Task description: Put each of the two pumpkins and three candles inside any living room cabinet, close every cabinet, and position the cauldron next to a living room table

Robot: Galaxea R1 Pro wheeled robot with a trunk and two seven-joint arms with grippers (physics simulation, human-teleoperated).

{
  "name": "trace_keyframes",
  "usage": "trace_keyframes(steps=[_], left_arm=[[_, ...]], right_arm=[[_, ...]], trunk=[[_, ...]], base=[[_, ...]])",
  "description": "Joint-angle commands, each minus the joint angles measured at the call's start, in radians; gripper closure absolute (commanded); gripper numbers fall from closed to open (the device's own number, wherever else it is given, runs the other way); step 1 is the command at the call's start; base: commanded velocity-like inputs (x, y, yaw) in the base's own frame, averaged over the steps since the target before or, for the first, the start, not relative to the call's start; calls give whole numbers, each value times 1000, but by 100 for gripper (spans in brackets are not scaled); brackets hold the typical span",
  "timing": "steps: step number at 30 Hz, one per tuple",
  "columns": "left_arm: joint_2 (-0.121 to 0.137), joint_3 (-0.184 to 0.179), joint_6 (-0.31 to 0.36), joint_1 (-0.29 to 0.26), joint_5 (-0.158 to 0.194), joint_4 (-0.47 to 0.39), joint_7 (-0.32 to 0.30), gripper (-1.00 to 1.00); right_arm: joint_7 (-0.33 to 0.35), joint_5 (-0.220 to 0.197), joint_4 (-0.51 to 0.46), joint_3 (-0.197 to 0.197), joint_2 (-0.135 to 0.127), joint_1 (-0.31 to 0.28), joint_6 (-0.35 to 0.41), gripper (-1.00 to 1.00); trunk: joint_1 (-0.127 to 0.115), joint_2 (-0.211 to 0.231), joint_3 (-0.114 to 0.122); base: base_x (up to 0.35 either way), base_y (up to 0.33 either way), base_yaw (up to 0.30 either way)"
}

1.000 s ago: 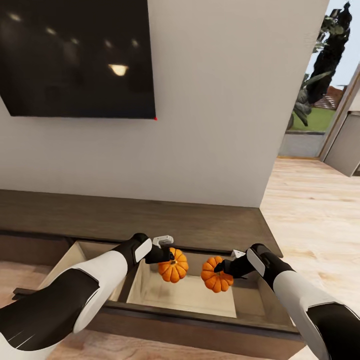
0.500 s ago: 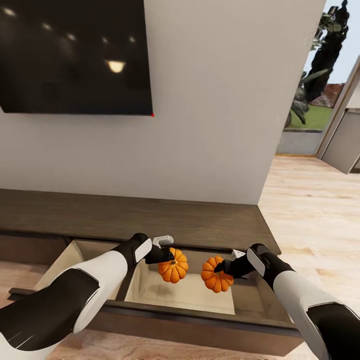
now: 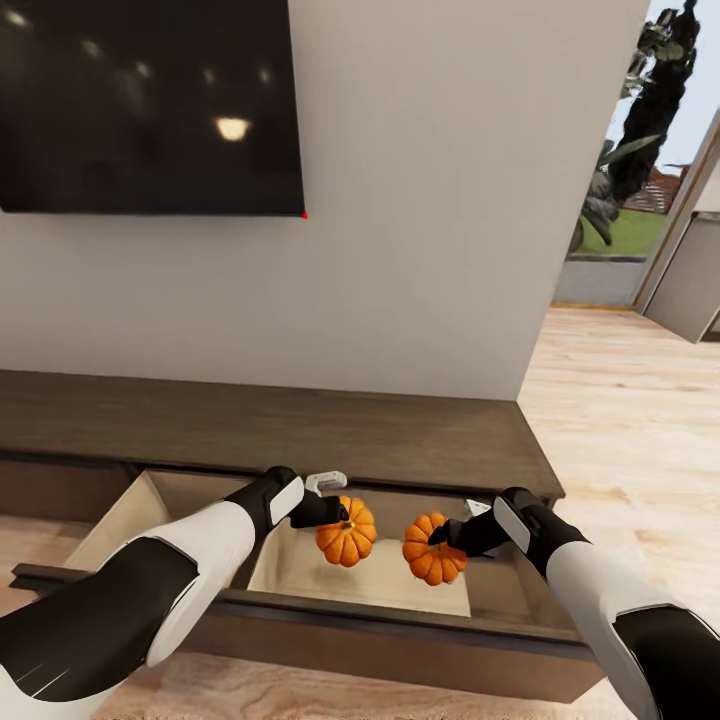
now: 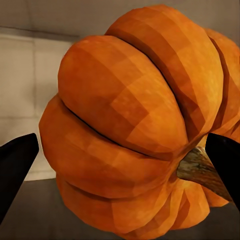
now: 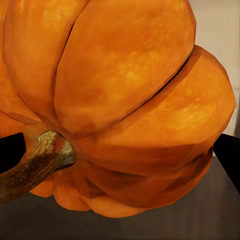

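Hanging over the open drawer (image 3: 360, 585) of the cabinet (image 3: 300, 430), both grippers carry a pumpkin each. The left gripper (image 3: 335, 515) has its jaws clamped on the left pumpkin (image 3: 347, 532), which hangs above the drawer's pale floor toward its back edge, just under the front lip of the cabinet's top. The right gripper (image 3: 440, 538) is clamped on the right pumpkin (image 3: 433, 549), held at about the same height, near the drawer's right side. The two pumpkins sit side by side with a narrow gap between them, not touching.

From the left wrist, the held pumpkin (image 4: 145, 125) sits between two dark fingertips (image 4: 15, 170), its stem pointing toward one of them. From the right wrist, the other pumpkin (image 5: 120, 100) looms close, stem (image 5: 37, 162) to one side; whether either pumpkin rests on the drawer floor is hard to judge, though both appear clear of it.

A dark screen (image 3: 150, 100) hangs on the wall (image 3: 430, 200) above the cabinet.
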Motion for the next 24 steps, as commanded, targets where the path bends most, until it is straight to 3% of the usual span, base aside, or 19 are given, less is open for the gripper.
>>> trace_keyframes(steps=[1,17,24], left_arm=[[0,-6,2,-1,1,0,-3,100],[0,-6,2,-1,1,0,-3,100],[0,-6,3,-1,1,0,-3,100]], right_arm=[[8,3,-1,4,-1,-1,3,100],[8,3,-1,4,-1,-1,3,100],[8,3,-1,7,-1,-1,3,100]], trunk=[[4,-8,-5],[65,-120,-80],[65,-120,-85]], base=[[0,0,0],[0,0,0],[0,0,0]])
